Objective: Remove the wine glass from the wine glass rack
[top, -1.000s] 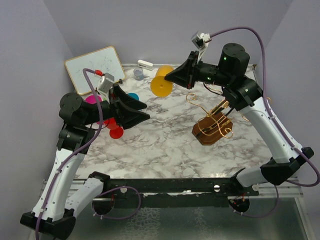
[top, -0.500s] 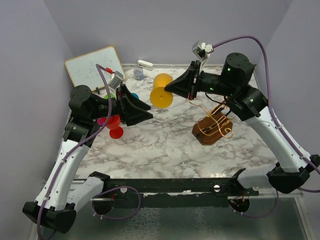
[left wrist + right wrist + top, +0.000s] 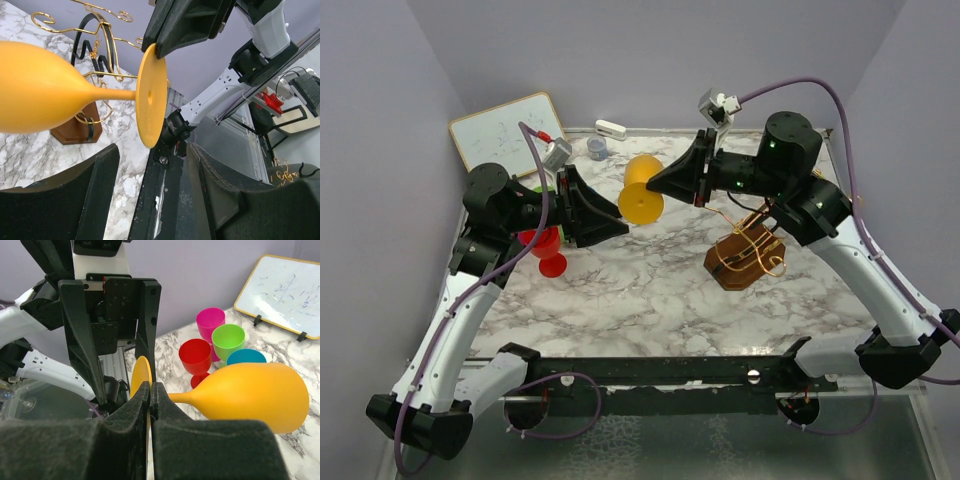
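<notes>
The wine glass is held sideways above the desk, clear of the rack, its foot pinched by the right gripper's jaws. The left gripper's jaws are spread near its foot.

Robotics lab test cell. Marble-patterned tabletop boxed in by plain lilac wall panels. Along its near edge, a black mounting rail bolted with two robot arms; above it, looping purple cables; at its far left corner, a propped whiteboard. Beyond the near edge, a cluttered workbench, blurred.
</notes>
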Motion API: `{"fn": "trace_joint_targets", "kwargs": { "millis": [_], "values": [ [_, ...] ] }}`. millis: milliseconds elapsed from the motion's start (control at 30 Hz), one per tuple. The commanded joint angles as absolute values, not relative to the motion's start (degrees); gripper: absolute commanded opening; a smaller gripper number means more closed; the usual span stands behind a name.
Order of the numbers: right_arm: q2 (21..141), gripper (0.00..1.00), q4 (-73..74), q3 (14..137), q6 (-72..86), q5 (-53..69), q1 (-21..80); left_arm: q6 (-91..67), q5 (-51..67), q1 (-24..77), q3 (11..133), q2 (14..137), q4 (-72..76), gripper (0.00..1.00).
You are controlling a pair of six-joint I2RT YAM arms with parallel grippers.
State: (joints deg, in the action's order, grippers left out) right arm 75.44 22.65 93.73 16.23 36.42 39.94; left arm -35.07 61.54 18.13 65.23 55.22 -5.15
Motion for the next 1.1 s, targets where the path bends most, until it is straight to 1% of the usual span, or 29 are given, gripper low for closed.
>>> {"fn": "trace_joint_targets", "kwargs": {
  "millis": [0, 133, 200, 233, 300, 333, 400, 533, 600, 733, 833, 933, 1067],
  "values": [
    [76.29, 0.01, 19.37, 93.47, 16.69, 35.85, 41.72, -34.86, 62.71, 18.63, 66.84, 55.84, -3.59, 0.58],
    [77.6, 0.01, 19.27, 94.0, 16.38, 35.01, 43.48, -34.97, 62.45, 18.63, 66.84, 56.78, -3.13, 0.55],
    [78.07, 0.01, 19.1, 94.13, 16.28, 34.76, 44.12, -35.16, 62.4, 18.66, 66.87, 57.08, -2.93, 0.47],
    [78.38, 0.01, 19.05, 94.01, 16.26, 34.63, 44.38, -35.09, 62.45, 18.68, 66.88, 57.19, -2.88, 0.42],
    [78.57, 0.01, 19.2, 93.81, 16.11, 34.22, 44.72, -34.64, 62.4, 18.8, 66.93, 57.14, -3.25, 0.04],
    [78.43, 0.01, 19.26, 93.52, 15.98, 34.13, 44.81, -33.99, 62.15, 18.81, 66.97, 56.99, -4.09, 0.0],
    [78.0, 0.02, 20.2, 93.07, 15.66, 34.02, 44.82, -32.05, 61.49, 18.8, 66.53, 56.24, -5.47, 0.0],
    [75.9, 0.27, 24.68, 91.23, 12.98, 34.89, 44.82, -28.94, 60.32, 18.75, 64.56, 53.71, -6.21, 0.0],
    [74.7, 0.35, 27.61, 89.79, 10.51, 36.02, 44.78, -28.05, 60.29, 18.79, 63.69, 52.44, -6.22, 0.0],
    [73.92, 0.36, 32.07, 87.43, 6.84, 39.62, 44.8, -27.93, 61.44, 18.96, 62.31, 50.98, -5.07, 0.0],
    [73.89, 0.36, 31.19, 86.16, 6.68, 41.68, 44.91, -28.13, 61.95, 19.17, 61.56, 50.57, -4.61, 0.0],
    [75.1, 0.34, 31.08, 87.26, 6.62, 43.03, 45.59, -27.04, 61.48, 19.3, 61.36, 50.89, -5.83, 0.0],
    [78.35, 0.32, 33.4, 90.69, 4.93, 40.44, 48.68, -26.62, 61.5, 19.5, 61.82, 51.79, -6.98, 0.0]
  ]
}}
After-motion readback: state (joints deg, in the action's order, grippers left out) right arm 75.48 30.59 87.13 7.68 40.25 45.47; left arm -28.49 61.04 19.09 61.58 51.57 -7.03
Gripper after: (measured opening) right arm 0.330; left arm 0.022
